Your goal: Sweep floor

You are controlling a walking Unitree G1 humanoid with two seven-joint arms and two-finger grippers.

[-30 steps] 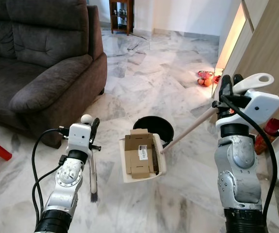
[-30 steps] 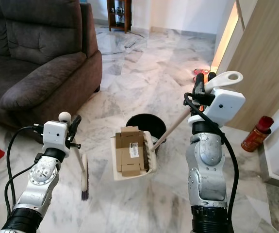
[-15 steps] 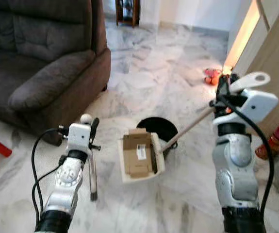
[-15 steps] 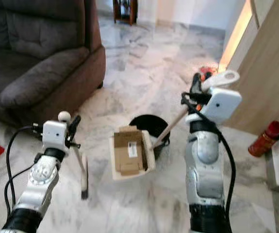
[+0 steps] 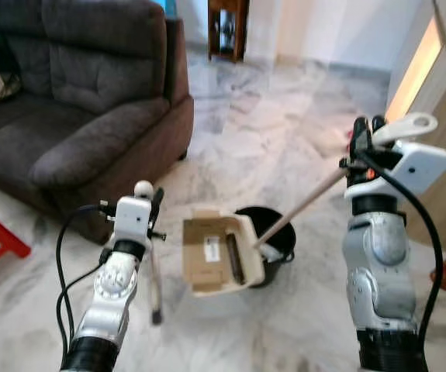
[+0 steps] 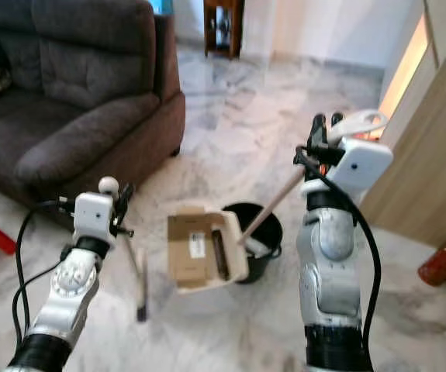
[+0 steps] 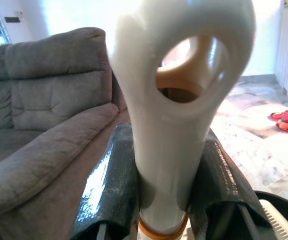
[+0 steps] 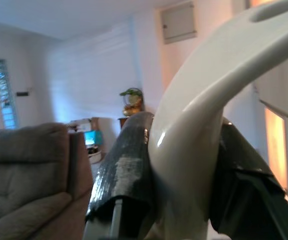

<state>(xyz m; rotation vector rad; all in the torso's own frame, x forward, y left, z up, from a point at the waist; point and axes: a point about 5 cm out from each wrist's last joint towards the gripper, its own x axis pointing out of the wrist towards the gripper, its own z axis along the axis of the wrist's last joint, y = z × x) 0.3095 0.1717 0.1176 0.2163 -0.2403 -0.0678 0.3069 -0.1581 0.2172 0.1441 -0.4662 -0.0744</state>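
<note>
Below my right gripper (image 5: 364,139), whose fingers clamp the long dustpan handle (image 5: 308,203), the white dustpan (image 5: 223,254) tilts its flat brown cardboard (image 5: 209,253) beside the black bin (image 5: 272,235); I risk spilling it. My left gripper (image 5: 154,211) clasps the white broom (image 5: 154,283).

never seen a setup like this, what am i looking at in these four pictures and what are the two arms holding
This is a walking humanoid robot with two silver arms, each ending in two black fingers. The two wide pictures come from a camera on its head, looking down at a marble floor beside a dark sofa. The two close-ups come from cameras on its wrists, looking along the fingers.

The left gripper is shut on a small broom hanging down to the floor. The right gripper is shut on the long handle of a dustpan. The dustpan carries a flattened cardboard box and is lifted, tilted, by a black bin.
</note>
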